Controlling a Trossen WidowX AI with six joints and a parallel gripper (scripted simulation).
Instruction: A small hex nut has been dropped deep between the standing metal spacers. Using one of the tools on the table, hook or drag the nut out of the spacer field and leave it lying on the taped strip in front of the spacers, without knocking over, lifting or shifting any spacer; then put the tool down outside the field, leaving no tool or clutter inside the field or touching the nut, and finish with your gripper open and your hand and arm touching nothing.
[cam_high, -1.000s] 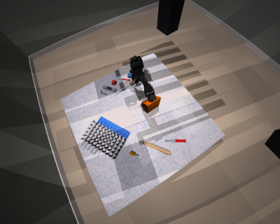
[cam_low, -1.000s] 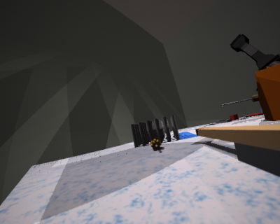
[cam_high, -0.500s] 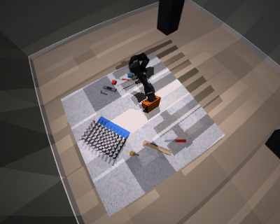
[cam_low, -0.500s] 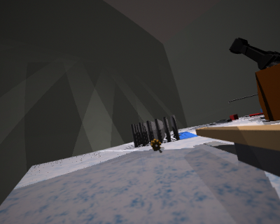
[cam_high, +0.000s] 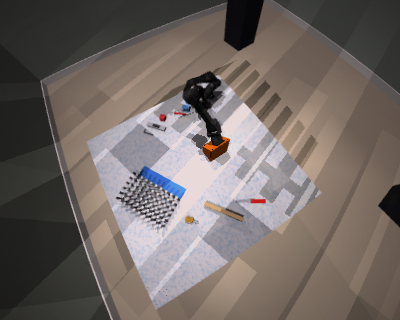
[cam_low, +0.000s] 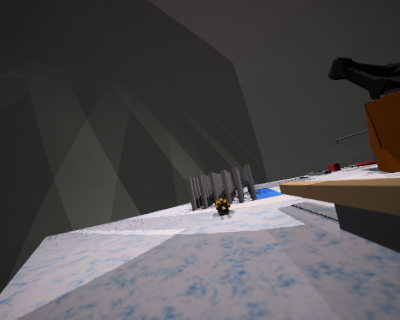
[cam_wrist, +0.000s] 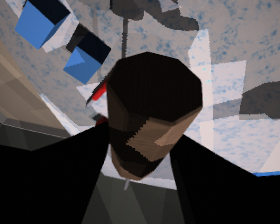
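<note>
While the gripper (cam_wrist: 146, 131) clamps the thin hook tool (cam_low: 351, 135), swing slowly away from the spacers (cam_high: 149, 201), keeping the rod high.

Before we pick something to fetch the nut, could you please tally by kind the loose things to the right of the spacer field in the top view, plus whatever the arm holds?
Flat wooden stick: 1
Red-handled pick: 1
Small brass-coloured piece: 1
Dark-handled rod, held: 1
Total: 4
</note>
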